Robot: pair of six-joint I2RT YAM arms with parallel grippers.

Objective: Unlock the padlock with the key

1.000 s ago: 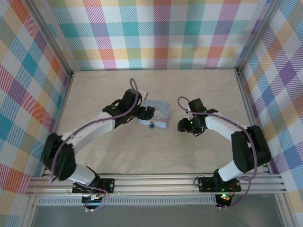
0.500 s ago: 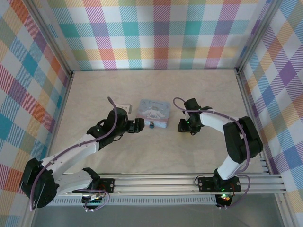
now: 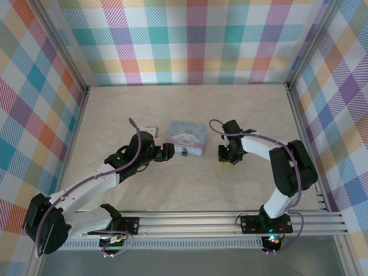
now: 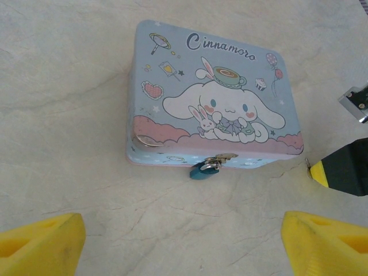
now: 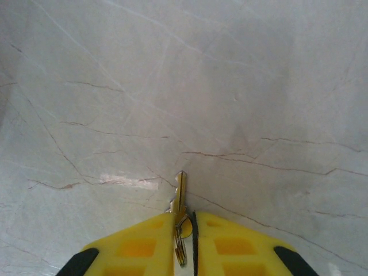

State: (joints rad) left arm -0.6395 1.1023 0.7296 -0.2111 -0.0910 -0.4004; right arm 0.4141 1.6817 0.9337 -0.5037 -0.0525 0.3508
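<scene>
From the top camera we see both arms, and the pastel tin (image 3: 187, 137) stands on the table (image 3: 190, 190) between the left gripper (image 3: 167, 152) and the right gripper (image 3: 223, 154). The padlock (image 3: 184, 152) is there just a small dark dot at the near wall of the tin.

The left wrist camera shows it better. The padlock hangs from the clasp (image 4: 221, 158) in the middle of the tin's front wall, with the silvery shackle (image 4: 211, 165) up. Its teal body is down near the table and leans a little to the left of the picture. The left gripper's fingers (image 4: 40, 244) stand wide apart, short of the tin, with nothing between them.

The key (image 5: 180, 192) we find in the right wrist camera. The right gripper's two yellow fingers (image 5: 230, 241) are still closing around its head, and the ring (image 5: 180, 244) sits in the narrow gap. The blade sticks straight forward, in line with the fingers, with its tip away from the gripper and close over the marble.

One second ago the left gripper was right at the tin's left side. Now it has pulled back toward the near left. The right gripper stays in almost the same place.
</scene>
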